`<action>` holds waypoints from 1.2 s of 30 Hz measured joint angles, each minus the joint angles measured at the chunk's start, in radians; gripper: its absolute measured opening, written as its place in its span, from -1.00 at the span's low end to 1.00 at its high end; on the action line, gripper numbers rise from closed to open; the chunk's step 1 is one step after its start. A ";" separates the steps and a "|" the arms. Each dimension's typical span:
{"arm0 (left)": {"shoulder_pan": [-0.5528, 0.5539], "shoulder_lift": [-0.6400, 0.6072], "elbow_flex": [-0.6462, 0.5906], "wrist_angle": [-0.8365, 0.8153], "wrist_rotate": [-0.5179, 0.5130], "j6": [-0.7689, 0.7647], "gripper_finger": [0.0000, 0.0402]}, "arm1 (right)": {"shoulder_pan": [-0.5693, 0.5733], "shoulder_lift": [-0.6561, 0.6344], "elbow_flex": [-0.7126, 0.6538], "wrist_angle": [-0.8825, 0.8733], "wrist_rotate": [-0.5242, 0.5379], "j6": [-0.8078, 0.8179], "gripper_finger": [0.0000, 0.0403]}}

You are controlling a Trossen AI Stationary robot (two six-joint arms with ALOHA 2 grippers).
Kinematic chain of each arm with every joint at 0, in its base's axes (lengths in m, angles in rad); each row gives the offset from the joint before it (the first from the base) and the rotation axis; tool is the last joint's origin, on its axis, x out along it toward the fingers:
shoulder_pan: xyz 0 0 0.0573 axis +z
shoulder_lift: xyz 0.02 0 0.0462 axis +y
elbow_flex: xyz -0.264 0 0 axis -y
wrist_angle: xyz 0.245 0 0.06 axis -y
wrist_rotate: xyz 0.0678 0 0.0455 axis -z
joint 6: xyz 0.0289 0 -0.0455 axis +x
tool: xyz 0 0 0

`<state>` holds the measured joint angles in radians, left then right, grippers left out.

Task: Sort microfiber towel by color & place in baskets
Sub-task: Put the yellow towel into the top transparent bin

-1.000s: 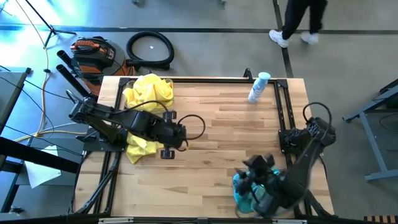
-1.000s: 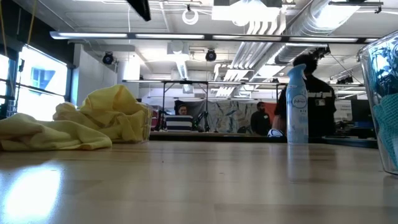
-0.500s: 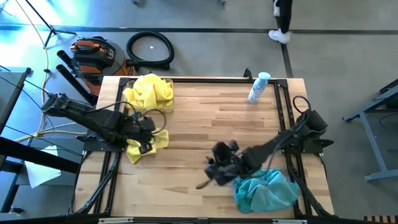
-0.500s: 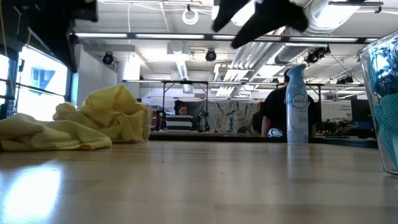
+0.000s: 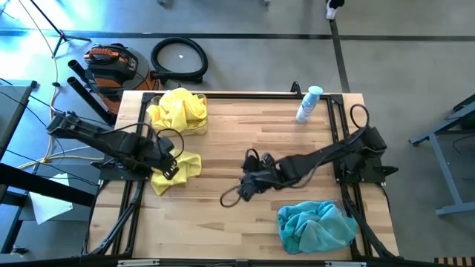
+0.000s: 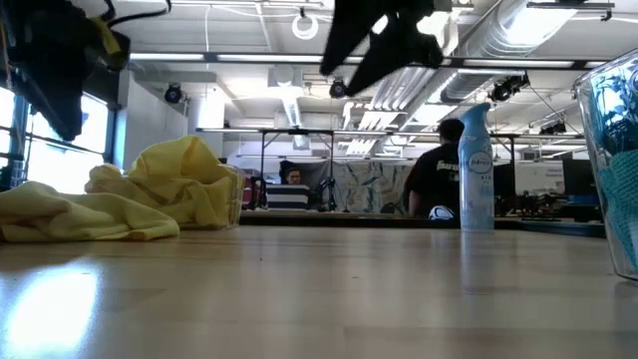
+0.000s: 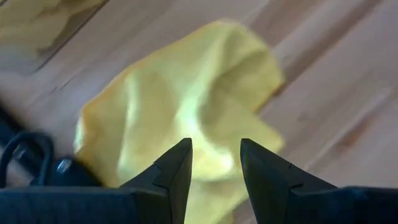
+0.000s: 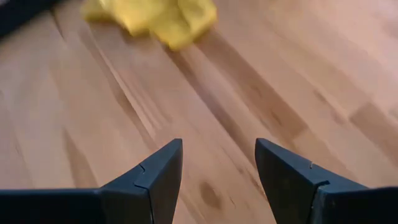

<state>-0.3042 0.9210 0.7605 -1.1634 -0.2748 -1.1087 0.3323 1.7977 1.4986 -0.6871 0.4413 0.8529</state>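
Note:
A loose yellow towel (image 5: 182, 167) lies flat on the table near its left edge, and it shows under my left fingers in the left wrist view (image 7: 186, 93). My left gripper (image 5: 171, 167) (image 7: 216, 162) is open above it, touching nothing. A heap of yellow towels (image 5: 178, 109) sits at the far left. Teal towels (image 5: 315, 227) fill the clear basket (image 6: 610, 170) at the near right. My right gripper (image 5: 246, 185) (image 8: 219, 165) is open and empty over bare wood at the table's middle.
A white-and-blue spray bottle (image 5: 308, 104) stands at the far right, upright in the low view (image 6: 477, 165). Black frame rails run along the table's left and right sides. Bare wood lies between the yellow and teal heaps. A person stands in the room behind.
My right gripper has left the teal towels and swung down and toward the table's middle, going left and far, empty. My left gripper has drawn back toward the left edge and now stands over the loose yellow towel. The towels have kept still.

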 joint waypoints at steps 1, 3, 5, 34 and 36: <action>0.009 0.013 0.000 -0.019 0.009 -0.014 -0.37 | -0.015 0.000 -0.007 -0.016 -0.044 -0.005 -0.01; 0.031 0.046 -0.001 -0.049 0.014 -0.020 -0.37 | -0.038 0.000 -0.030 -0.037 -0.078 -0.020 -0.01; 0.055 0.081 -0.007 -0.067 0.018 -0.007 -0.37 | -0.050 -0.005 -0.062 -0.033 -0.087 -0.042 -0.01; 0.282 0.354 -0.227 0.384 0.269 0.015 -0.94 | -0.111 -0.673 -0.897 0.488 -0.171 -0.308 -0.01; 0.284 0.346 -0.167 0.342 0.227 0.002 -0.97 | -0.111 -0.676 -0.900 0.478 -0.181 -0.337 -0.01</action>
<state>-0.0205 1.2674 0.5934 -0.8215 -0.0475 -1.1062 0.2211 1.1217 0.5983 -0.2086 0.2607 0.5157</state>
